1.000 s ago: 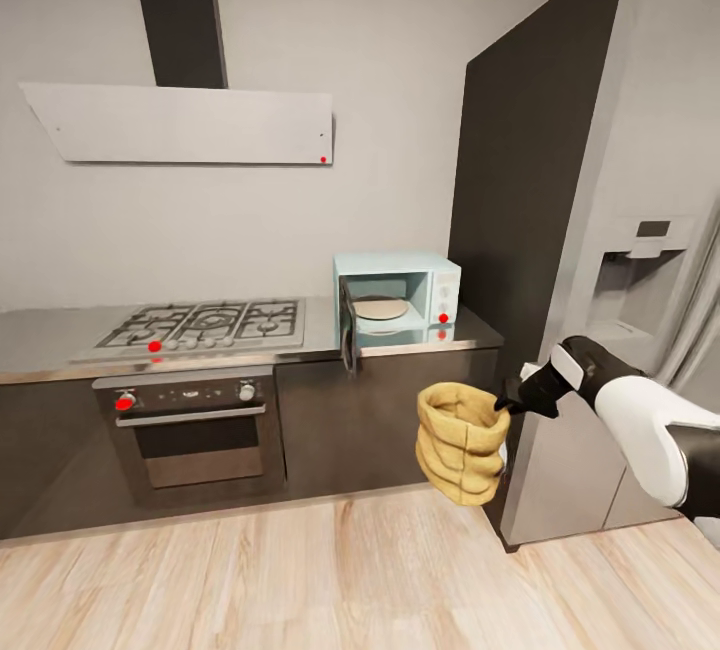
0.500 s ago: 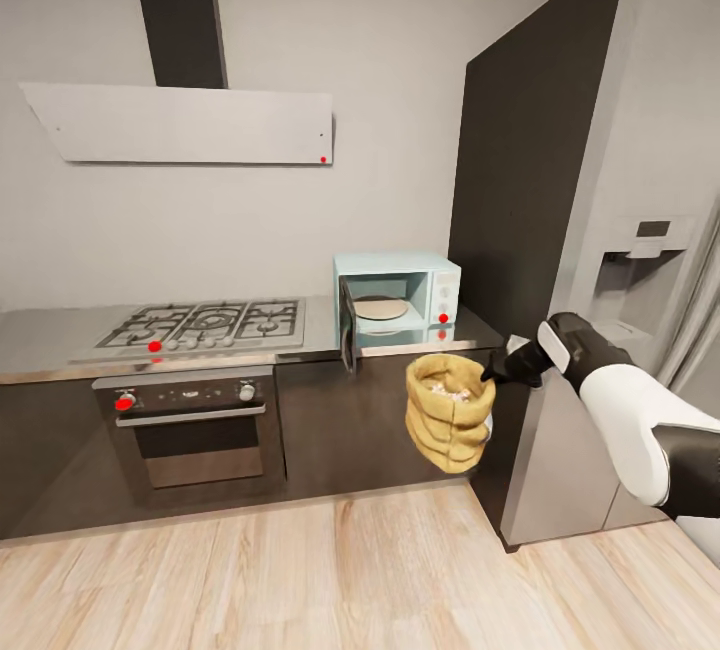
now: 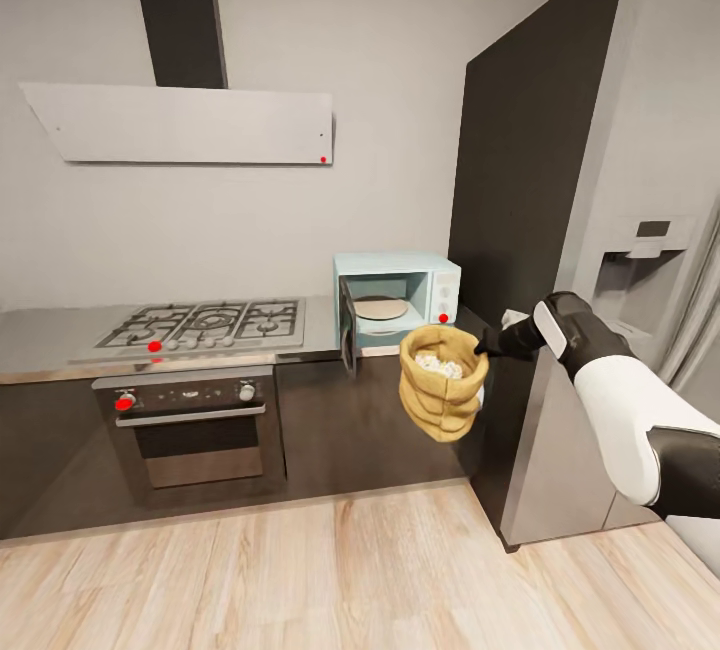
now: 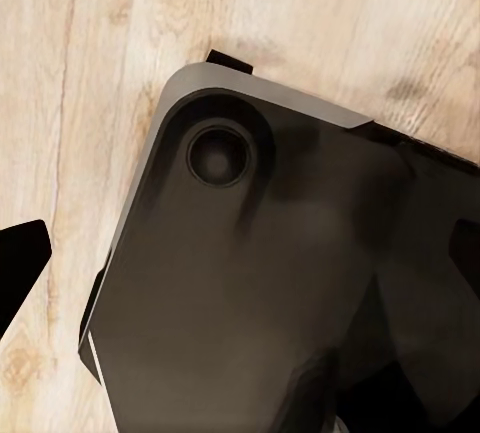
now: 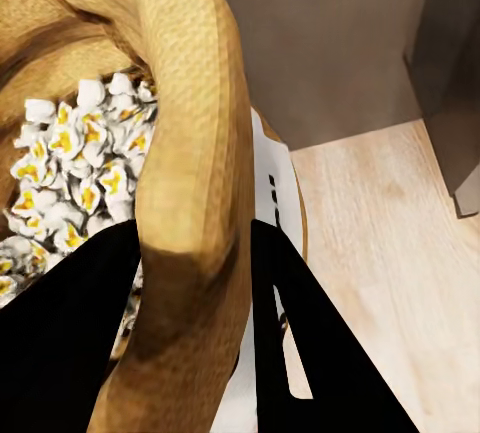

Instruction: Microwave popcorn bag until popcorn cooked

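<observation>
Lifted and carried toward the microwave (image 3: 397,303) over the past second, the popcorn bag (image 3: 438,383) now hangs in the air just in front of the desk (image 3: 60,340) edge, below and slightly to the open side of the microwave's cavity. The right hand (image 3: 484,344) pinches the bag's rolled rim — one finger inside against the popcorn (image 5: 75,158), the other outside against the white label (image 5: 278,203), as the right wrist view shows. Pale kernels sit heaped in the open mouth. The microwave stands on the desk beside the gas hob (image 3: 205,324), its door (image 3: 347,330) swung open and its round turntable (image 3: 381,309) bare.

Done well, the next stretch calls for raising the bag until its base clears the desk edge and the cavity sill, then feeding it in level — a bag gripped by one side of its rim will likely sag and swing, so a slow, upright approach should keep the kernels inside. The open door stands just beside the path; a course kept away from it avoids a knock. Letting go only once the base rests on the turntable seems wisest.

The left wrist view shows wood floor (image 4: 120,13) and a dark panel of the robot; whether the left hand is open or closed cannot be told.
</observation>
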